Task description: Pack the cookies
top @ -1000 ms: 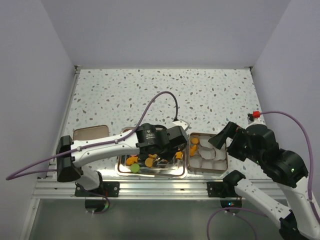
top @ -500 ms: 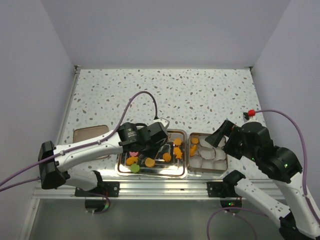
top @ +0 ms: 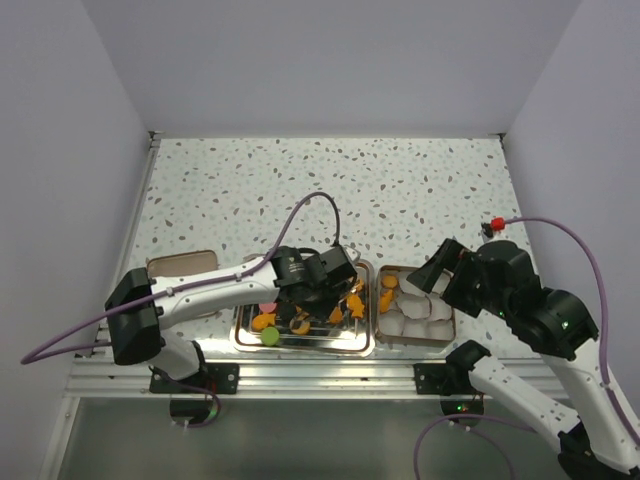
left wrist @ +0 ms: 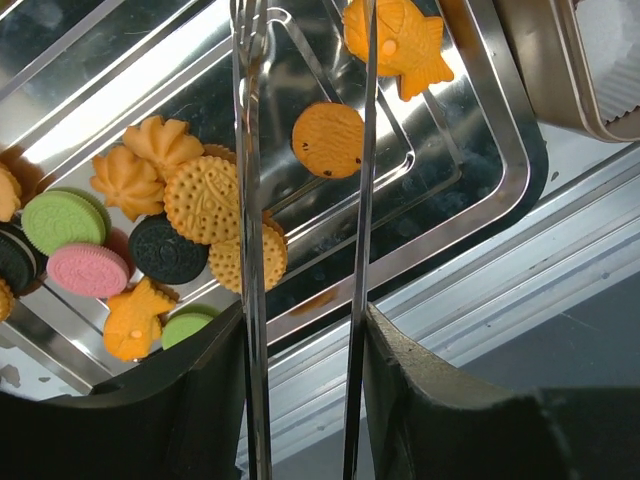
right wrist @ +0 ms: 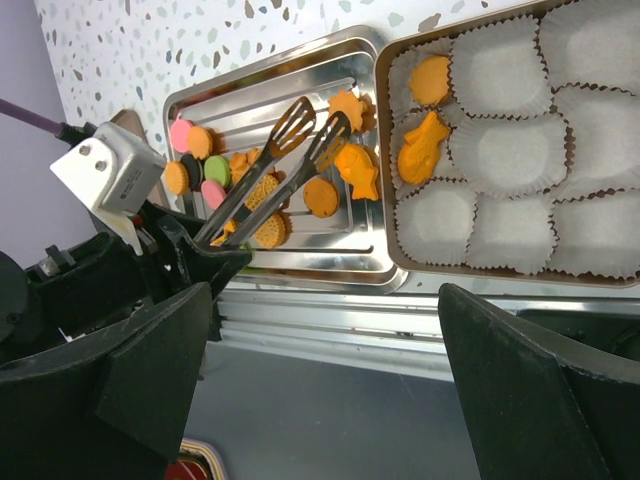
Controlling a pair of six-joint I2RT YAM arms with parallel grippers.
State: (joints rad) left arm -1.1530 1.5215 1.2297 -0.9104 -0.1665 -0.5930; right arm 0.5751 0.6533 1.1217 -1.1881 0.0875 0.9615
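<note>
The cookies lie in a steel tray: a heap of orange, pink, green and dark ones at its left, and a round orange one and a fish-shaped one at its right. My left gripper is shut on metal tongs. The tongs are spread open above the tray with nothing between their tips. A brown box of white paper cups holds two orange cookies. My right gripper is open and empty, above the box's near side.
A flat brown lid lies on the table left of the tray. The aluminium rail runs along the near table edge, right below the tray and the box. Purple cables loop over both arms.
My left arm drew the tongs back to the left over the tray, then swung them right again over its middle. The right arm hardly moved.
</note>
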